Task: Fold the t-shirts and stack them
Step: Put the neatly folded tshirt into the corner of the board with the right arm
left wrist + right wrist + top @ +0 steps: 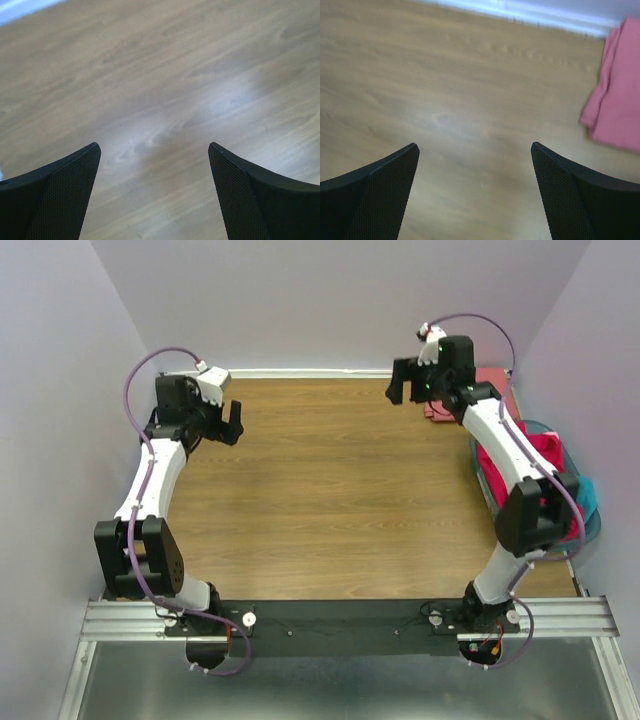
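Observation:
A folded salmon-pink t-shirt (pixel 492 390) lies at the table's far right corner, partly hidden by my right arm; its edge shows in the right wrist view (pixel 617 110). A magenta-red t-shirt (pixel 540 455) and a teal one (pixel 588 502) lie crumpled in the basket (pixel 590 525) at the right edge. My right gripper (pixel 410 387) is open and empty above bare wood, left of the pink shirt. My left gripper (pixel 228 420) is open and empty above the far left of the table. Both wrist views show wide-apart fingers (pixel 65 190) (pixel 575 195) over bare wood.
The brown wooden table (pixel 340 500) is walled by lilac panels at back and sides. A white strip runs along the back edge (pixel 530 12). The round teal basket sits on the table's right side beside my right arm's elbow (pixel 535 515).

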`<action>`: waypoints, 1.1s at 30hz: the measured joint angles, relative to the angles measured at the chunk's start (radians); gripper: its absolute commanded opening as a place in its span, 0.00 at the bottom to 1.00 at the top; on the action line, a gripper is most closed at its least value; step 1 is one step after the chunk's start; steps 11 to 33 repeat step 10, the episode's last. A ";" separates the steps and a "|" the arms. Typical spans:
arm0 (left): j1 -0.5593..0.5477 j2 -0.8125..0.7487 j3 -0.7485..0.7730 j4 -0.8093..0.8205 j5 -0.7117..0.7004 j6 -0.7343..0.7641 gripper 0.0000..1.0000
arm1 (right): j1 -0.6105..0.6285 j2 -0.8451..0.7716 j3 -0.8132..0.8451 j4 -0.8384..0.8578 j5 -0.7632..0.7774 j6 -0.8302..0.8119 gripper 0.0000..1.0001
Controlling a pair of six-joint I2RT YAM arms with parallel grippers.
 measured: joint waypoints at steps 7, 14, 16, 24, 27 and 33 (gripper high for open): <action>-0.012 -0.158 -0.266 0.012 -0.031 0.085 0.96 | -0.016 -0.248 -0.401 -0.040 0.002 -0.028 1.00; -0.014 -0.237 -0.327 0.010 -0.046 0.108 0.96 | -0.016 -0.350 -0.548 -0.072 0.003 -0.036 1.00; -0.014 -0.237 -0.327 0.010 -0.046 0.108 0.96 | -0.016 -0.350 -0.548 -0.072 0.003 -0.036 1.00; -0.014 -0.237 -0.327 0.010 -0.046 0.108 0.96 | -0.016 -0.350 -0.548 -0.072 0.003 -0.036 1.00; -0.014 -0.237 -0.327 0.010 -0.046 0.108 0.96 | -0.016 -0.350 -0.548 -0.072 0.003 -0.036 1.00; -0.014 -0.237 -0.327 0.010 -0.046 0.108 0.96 | -0.016 -0.350 -0.548 -0.072 0.003 -0.036 1.00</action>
